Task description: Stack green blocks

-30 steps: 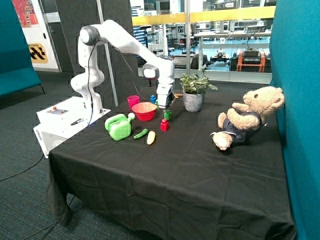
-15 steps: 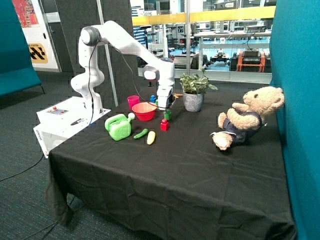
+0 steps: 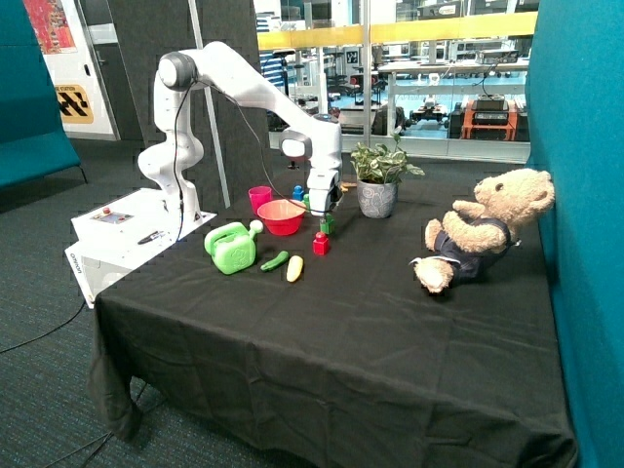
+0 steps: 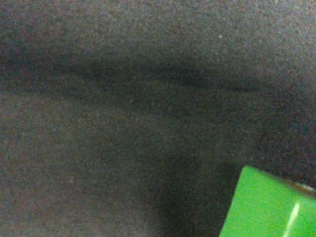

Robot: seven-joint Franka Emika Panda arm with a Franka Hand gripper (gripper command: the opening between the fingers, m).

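Observation:
One green block [image 3: 327,224] stands on the black tablecloth between the red bowl [image 3: 281,215] and the potted plant [image 3: 376,181]. My gripper [image 3: 324,207] hangs straight down right over it, its tip at the block's top. The wrist view shows only a corner of a green block [image 4: 269,207] very close to the camera, over dark cloth. Whether that block is held does not show. A spot of green [image 3: 306,200] sits behind the bowl's rim, beside the gripper; I cannot tell what it is.
A red studded brick [image 3: 320,243] sits just in front of the green block, and a blue brick [image 3: 297,192] behind the bowl. A light-green watering can [image 3: 230,248], a pink cup [image 3: 259,198], toy vegetables [image 3: 285,265] and a teddy bear [image 3: 478,229] are also on the table.
The arm's wrist has come down slightly while staying over the green block. Nothing on the table has moved.

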